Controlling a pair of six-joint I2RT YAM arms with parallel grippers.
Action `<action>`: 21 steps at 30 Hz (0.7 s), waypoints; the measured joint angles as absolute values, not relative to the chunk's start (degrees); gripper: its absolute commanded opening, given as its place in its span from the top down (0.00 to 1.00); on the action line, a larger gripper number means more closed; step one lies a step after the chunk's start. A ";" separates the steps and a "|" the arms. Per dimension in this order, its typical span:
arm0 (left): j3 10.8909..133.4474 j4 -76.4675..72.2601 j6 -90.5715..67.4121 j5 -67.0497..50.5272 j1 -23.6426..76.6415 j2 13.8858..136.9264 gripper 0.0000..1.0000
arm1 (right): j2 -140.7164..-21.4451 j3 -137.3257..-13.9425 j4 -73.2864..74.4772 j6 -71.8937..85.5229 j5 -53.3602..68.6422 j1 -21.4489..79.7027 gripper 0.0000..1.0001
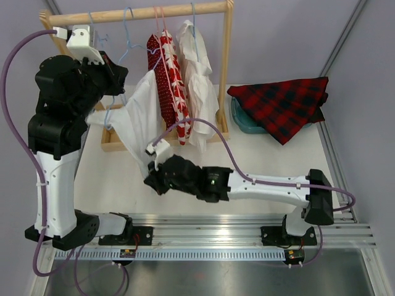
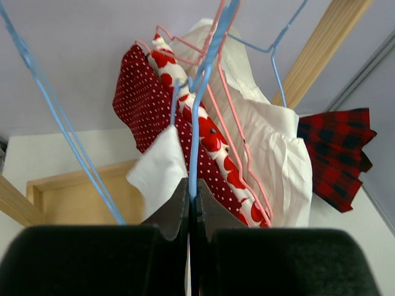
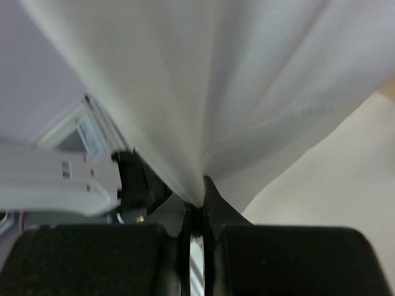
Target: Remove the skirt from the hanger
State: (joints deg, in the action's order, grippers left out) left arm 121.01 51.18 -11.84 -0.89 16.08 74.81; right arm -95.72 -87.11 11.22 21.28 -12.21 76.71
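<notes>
Two robot arms work at a wooden clothes rack (image 1: 148, 12) that stands at the far edge of the white worktop (image 1: 259, 166), toward its far-left corner.

On the left, the left arm rises tall and bends toward the rack. Its wrist view shows the left gripper (image 2: 189, 198) with its fingers pressed together on the thin wire of a blue wire hanger (image 2: 196, 123). The wire runs straight up from between the fingertips. From above, this gripper (image 1: 116, 86) is dark against the dark arm, so its exact tip is hard to make out there.

The white skirt (image 1: 139, 117) hangs from that hanger, off the rail. It is stretched at a slant from the left arm down toward the near middle of the worktop. A corner of it (image 2: 160, 169) shows just left of the wire.

At the skirt's lower end, the right gripper (image 1: 152, 168) pinches the cloth. Its wrist view shows the fingers closed tight on a gathered fold of white fabric (image 3: 203, 92), which fans out above them.

Further right, three garments hang on the rail: a red polka-dot piece (image 1: 162, 74), a white piece with red shapes (image 1: 180, 98), and a white garment (image 1: 199, 80).

Near the far-right corner, a red plaid cloth (image 1: 284, 102) lies draped over a teal basin (image 1: 244, 122).
</notes>
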 measured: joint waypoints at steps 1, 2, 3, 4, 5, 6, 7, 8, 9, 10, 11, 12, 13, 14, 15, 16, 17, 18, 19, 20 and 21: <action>122.34 51.88 -11.44 -0.91 15.57 75.16 0.98 | -94.32 -84.23 10.90 21.91 -13.08 78.00 1.00; 123.44 52.34 -11.11 -0.89 14.90 75.46 0.99 | -92.42 -80.58 9.93 22.85 -14.57 79.48 1.00; 124.51 52.90 -10.92 -0.84 14.02 75.66 1.00 | -90.54 -77.30 9.89 23.68 -16.05 80.77 1.00; 125.05 53.15 -10.83 -0.73 13.41 75.72 1.00 | -88.77 -74.56 10.20 24.56 -17.41 81.82 1.00; 125.54 53.10 -10.87 -0.60 12.45 75.75 1.00 | -86.96 -72.16 10.85 25.41 -18.90 82.63 1.00; 125.67 52.71 -10.96 0.03 11.70 75.68 1.00 | -84.86 -69.65 12.47 26.22 -20.58 83.35 1.00; 125.71 51.72 -10.98 0.80 11.22 75.57 1.00 | -83.15 -67.99 13.82 26.61 -22.31 83.61 1.00; 125.69 50.92 -11.00 1.72 10.79 75.44 1.00 | -80.95 -66.37 15.79 26.87 -25.06 83.79 1.00; 125.47 50.35 -11.00 2.42 10.48 75.22 1.00 | -78.54 -65.04 17.65 26.89 -28.05 83.68 1.00; 124.79 49.63 -11.00 2.87 10.41 74.72 1.00 | -75.96 -64.14 19.29 26.39 -31.42 83.44 1.00; 123.81 49.10 -10.98 3.16 10.39 74.06 1.00 | -73.32 -63.66 20.29 25.04 -34.81 83.02 1.00; 122.69 48.80 -10.98 3.29 10.41 73.34 1.00 | -70.63 -63.61 20.88 23.31 -37.47 82.35 1.00; 121.38 48.42 -10.98 3.31 10.41 72.44 1.00 | -67.96 -63.75 20.88 21.21 -39.57 81.14 1.00; 120.09 48.29 -10.98 3.29 10.41 71.64 1.00 | -65.93 -64.12 20.95 19.25 -40.51 79.48 1.00; 119.00 48.10 -10.98 3.27 10.39 70.96 1.00 | -63.88 -64.95 20.93 16.97 -41.45 77.06 1.00; 117.58 47.81 -10.98 3.25 10.41 70.11 1.00 | -62.35 -66.26 20.75 14.52 -42.22 73.89 1.00; 116.36 47.72 -10.98 3.25 10.39 69.36 1.00 | -61.28 -67.72 20.16 12.01 -42.87 70.67 1.00; 115.22 47.59 -10.98 3.22 10.41 68.69 1.00 | -60.42 -69.19 19.29 9.39 -43.40 68.03 1.00; 114.15 47.37 -10.96 3.20 10.41 68.14 1.00 | -60.07 -70.48 18.68 6.98 -44.12 66.17 1.00; 113.19 47.00 -10.96 3.20 10.39 67.61 1.00 | -59.90 -72.23 17.63 4.19 -44.34 64.16 1.00; 112.12 46.74 -10.94 3.18 10.39 67.07 1.00 | -60.20 -74.54 16.84 1.43 -43.90 61.71 1.00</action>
State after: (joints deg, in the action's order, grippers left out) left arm 112.12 46.74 -10.94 3.18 10.39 67.07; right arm -60.20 -74.54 16.84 1.43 -43.90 61.71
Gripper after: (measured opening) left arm 0.024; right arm 0.053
